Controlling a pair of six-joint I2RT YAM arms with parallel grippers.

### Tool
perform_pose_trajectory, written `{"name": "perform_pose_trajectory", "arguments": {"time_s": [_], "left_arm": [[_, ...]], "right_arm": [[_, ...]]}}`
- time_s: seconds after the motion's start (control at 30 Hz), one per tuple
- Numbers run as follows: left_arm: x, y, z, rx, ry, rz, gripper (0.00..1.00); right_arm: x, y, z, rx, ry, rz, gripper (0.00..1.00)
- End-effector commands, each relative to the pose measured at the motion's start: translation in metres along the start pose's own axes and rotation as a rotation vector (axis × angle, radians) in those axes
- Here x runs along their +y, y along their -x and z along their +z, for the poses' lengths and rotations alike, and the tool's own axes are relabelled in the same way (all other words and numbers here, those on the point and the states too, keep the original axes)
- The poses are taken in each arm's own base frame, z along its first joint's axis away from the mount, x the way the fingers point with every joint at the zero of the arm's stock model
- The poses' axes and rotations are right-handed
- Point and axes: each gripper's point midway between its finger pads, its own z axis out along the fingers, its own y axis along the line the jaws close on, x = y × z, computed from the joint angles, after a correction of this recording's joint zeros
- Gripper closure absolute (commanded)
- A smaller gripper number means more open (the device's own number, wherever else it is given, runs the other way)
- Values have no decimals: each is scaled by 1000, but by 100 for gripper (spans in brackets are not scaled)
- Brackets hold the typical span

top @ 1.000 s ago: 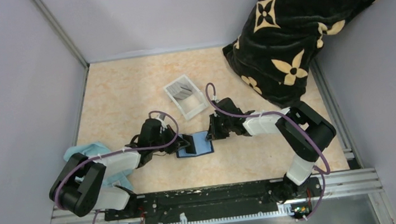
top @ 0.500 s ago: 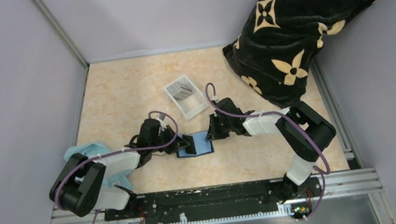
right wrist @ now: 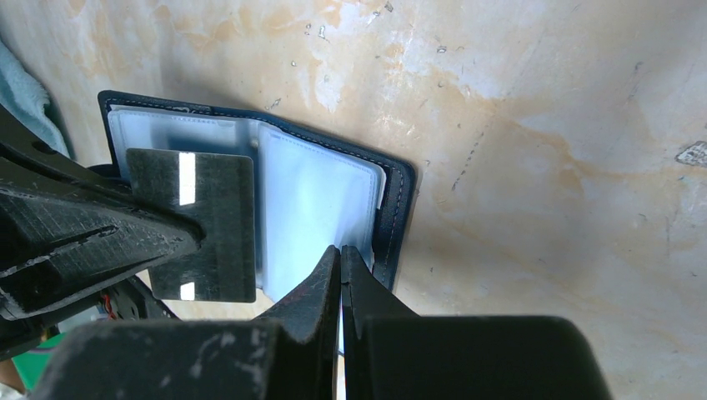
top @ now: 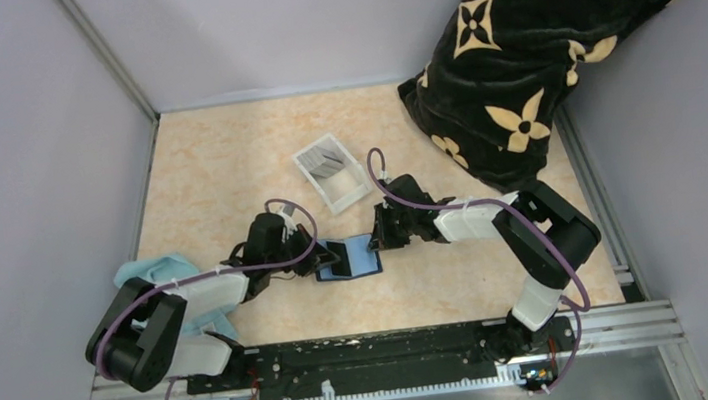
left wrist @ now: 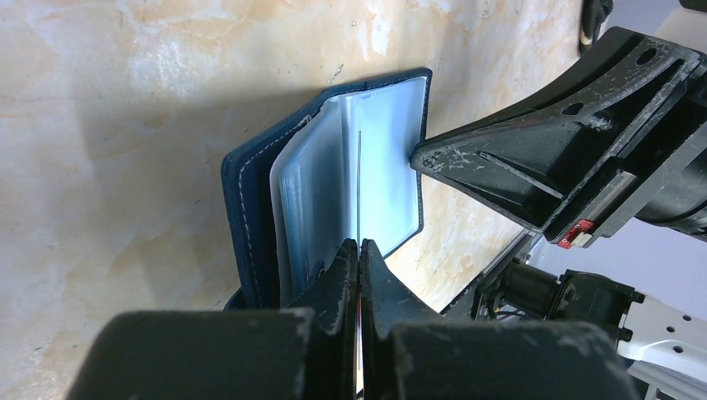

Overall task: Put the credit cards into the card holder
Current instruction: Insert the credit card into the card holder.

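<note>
The navy card holder (top: 361, 259) lies open on the table between both arms, its light blue lining (right wrist: 308, 208) facing up. My left gripper (left wrist: 359, 243) is shut on a dark credit card (right wrist: 204, 225). That card is edge-on in the left wrist view (left wrist: 359, 179) and reaches over the card holder's left page. My right gripper (right wrist: 340, 248) is shut, its tips against the outer edge of the right page. I cannot tell whether it pinches a sleeve. More grey credit cards (top: 326, 163) sit in the white tray.
The white tray (top: 348, 198) stands just behind the card holder. A black pillow with cream flowers (top: 544, 47) fills the back right corner. A light blue cloth (top: 152, 273) lies under the left arm. Grey walls close in the left and back sides.
</note>
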Motion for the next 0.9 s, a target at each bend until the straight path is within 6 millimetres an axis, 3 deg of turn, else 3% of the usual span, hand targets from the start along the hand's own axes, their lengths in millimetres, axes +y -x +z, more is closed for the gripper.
{"name": "perform_pose_trajectory", "arguments": {"time_s": [0.0,0.87], "left_arm": [[2,-2,0,6,-19,-7,100],[13,-2,10,-14,-5,-37,100]], "right_arm": [[-38,-27,3,80,-148,-9,100],[-40,-29,4,85,-149,-8,100]]}}
